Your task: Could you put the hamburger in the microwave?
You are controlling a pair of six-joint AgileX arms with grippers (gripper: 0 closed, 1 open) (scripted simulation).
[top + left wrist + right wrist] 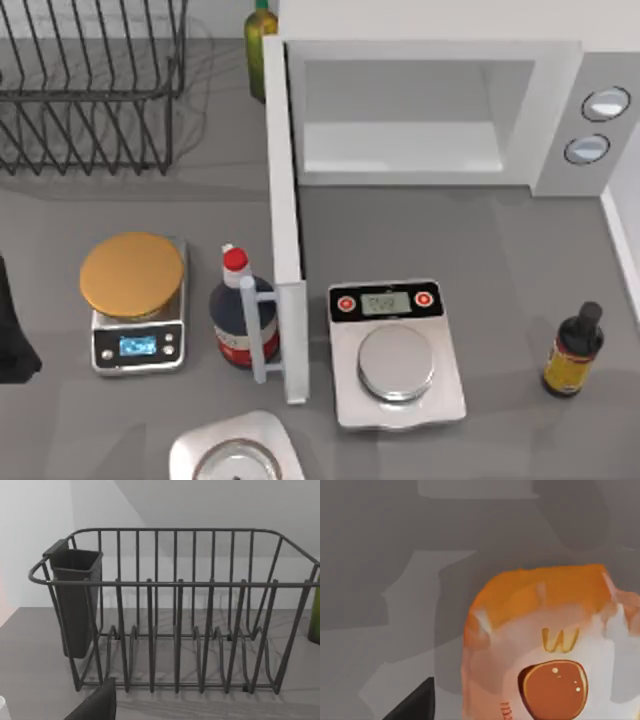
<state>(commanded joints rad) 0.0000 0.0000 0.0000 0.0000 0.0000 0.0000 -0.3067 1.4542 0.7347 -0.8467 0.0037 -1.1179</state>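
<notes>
- hamburger lies under my right gripper, outside the top view; a bun in a printed wrapper.
- microwave at about 1 o'clock from centre, door swung fully open toward the front, cavity bare.
- my left arm: dark bulk at the top view's left edge, near the left scale. Clearly the farther arm, I judge. Left wrist view faces the dish rack; a dark piece of my left gripper pokes in, cannot tell whether the fingers are spread or closed.
- my right wrist view looks down on the burger in its orange-and-white printed wrapper; a dark piece of my right gripper shows at the edge, finger state can't be told.
- obstacles near the microwave, my judgement: red-capped bottle just beside the door's free end; the open door itself.
- burger untouched, pick not yet started.
</notes>
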